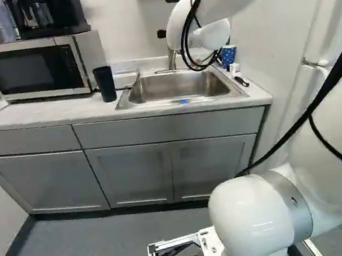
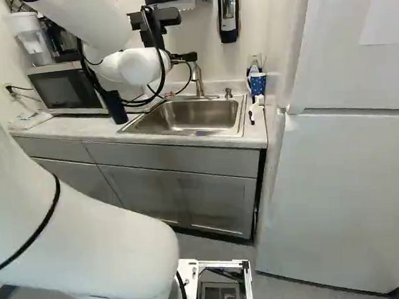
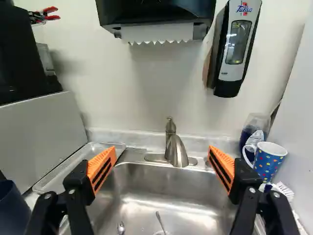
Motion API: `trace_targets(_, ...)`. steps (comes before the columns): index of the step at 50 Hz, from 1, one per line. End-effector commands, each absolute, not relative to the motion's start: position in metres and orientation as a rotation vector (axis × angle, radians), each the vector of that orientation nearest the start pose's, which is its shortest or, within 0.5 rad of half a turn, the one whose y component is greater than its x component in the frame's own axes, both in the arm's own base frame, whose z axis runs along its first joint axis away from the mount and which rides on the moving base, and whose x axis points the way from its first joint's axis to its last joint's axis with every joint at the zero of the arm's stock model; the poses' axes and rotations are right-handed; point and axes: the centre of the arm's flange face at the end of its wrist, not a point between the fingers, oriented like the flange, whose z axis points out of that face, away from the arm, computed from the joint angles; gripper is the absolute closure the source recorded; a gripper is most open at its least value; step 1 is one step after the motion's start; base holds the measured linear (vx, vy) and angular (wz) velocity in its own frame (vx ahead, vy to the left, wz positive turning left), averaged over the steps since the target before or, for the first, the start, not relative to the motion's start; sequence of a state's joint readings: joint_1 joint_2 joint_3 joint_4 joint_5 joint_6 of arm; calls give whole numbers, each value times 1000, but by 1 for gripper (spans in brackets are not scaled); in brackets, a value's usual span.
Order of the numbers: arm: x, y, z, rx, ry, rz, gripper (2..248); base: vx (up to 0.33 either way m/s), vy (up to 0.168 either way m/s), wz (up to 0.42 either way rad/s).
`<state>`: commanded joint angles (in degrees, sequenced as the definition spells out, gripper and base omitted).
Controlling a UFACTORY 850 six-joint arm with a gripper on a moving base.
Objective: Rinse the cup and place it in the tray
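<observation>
In the right base view my gripper [image 2: 187, 57] shows partly beside the white wrist, over the sink's back. The wrist view shows the gripper [image 3: 162, 154] wide open, nothing held, the faucet ahead between its fingers. A tall dark cup [image 1: 105, 84] stands upright on the counter between microwave and sink; the wrist view catches part of the dark cup [image 3: 12, 210] beside the gripper. A shallow tray [image 3: 63, 169] lies left of the sink, against the microwave's side. A blue dotted mug [image 3: 269, 159] stands on the sink's other side.
The steel sink [image 1: 177, 86] holds spoon-like utensils [image 3: 121, 227]. The faucet [image 3: 177, 149] rises at its back. A towel dispenser [image 3: 156, 17] and soap dispenser [image 3: 237, 46] hang on the wall. A microwave [image 1: 35, 69] stands left; a white fridge [image 2: 340, 183] stands right. A brush [image 2: 254, 109] lies near the mug.
</observation>
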<state>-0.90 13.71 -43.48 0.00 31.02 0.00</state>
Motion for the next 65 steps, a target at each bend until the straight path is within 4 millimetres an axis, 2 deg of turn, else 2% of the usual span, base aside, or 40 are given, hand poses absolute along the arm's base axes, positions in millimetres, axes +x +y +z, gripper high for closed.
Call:
trace_targets(42,437,-7,635,-2264,18,-2194,3,86,-23,163)
trace_targets(65,437,-7,635,-2264,18,-2194,3,50,-30,5)
